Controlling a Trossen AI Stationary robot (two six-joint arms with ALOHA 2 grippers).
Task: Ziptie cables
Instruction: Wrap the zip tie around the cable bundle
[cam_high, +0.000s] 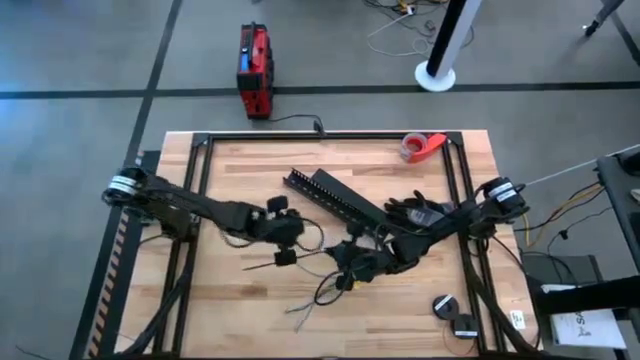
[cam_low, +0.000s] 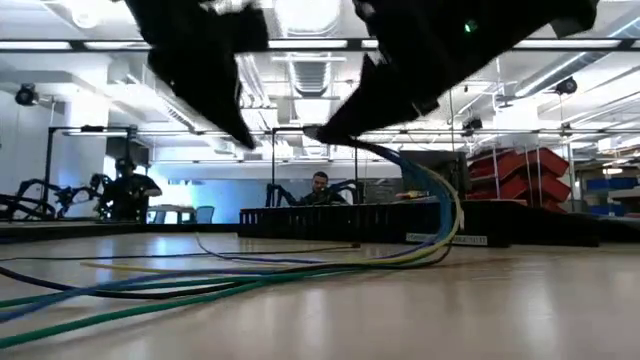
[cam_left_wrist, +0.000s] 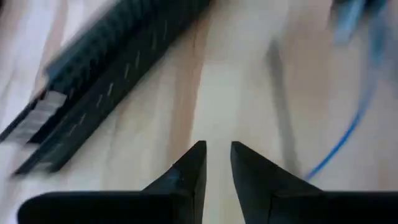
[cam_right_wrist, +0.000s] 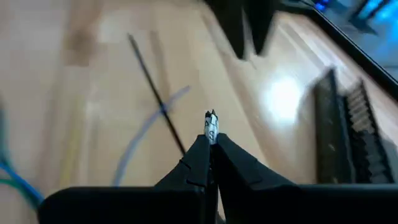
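Right tool near desk middle, pinched tight on small white tip, the end of the cables, lifted off the desk. Left tool just beside it, narrow gap, holding nothing. Rest of cables lies loose on desk toward front edge, not yet tied.

Wooden table — cables, slotted rails, tape roll on it.

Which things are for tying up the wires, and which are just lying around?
For the job:
cables
right gripper, pinching a small pale piece
left gripper, open, holding nothing

Just lying about:
black slotted rails
red tape roll
red box on the floor
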